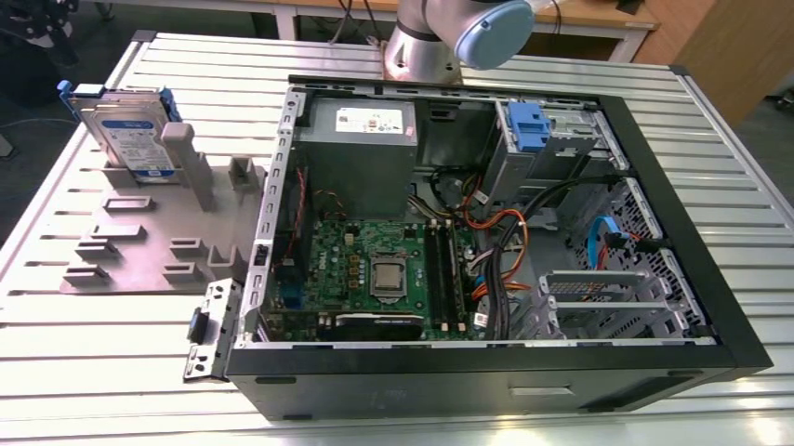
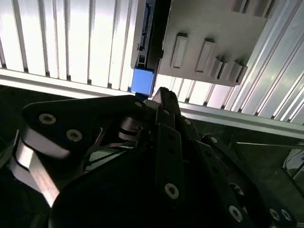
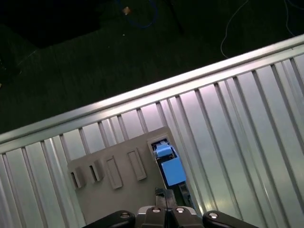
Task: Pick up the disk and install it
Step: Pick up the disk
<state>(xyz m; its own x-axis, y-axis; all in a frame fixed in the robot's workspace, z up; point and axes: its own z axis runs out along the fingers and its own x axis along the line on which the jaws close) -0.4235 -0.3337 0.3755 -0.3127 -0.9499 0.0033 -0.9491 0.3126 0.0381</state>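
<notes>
- Claw (image 2: 156, 98) looks pinched shut to me in both wrist views, fingertips together with nothing between them.
- The disk (image 1: 125, 130) isn't picked up. It's standing on edge in a slot at one corner of the grey holder (image 1: 149, 237), label side showing in the exterior view.
- In the first wrist view I'm looking down on the disk's blue bracket, with the claw hanging over that corner of the holder and apart from it.
- The holder lies flat on the ribbed metal desk (image 1: 74, 344).
- The open computer case (image 1: 496, 372) is just beside the holder, on the exterior view's right of it, lying on its side with the board and cables exposed.
- Part of the arm (image 1: 447, 37) shows behind the case in the exterior view.
</notes>
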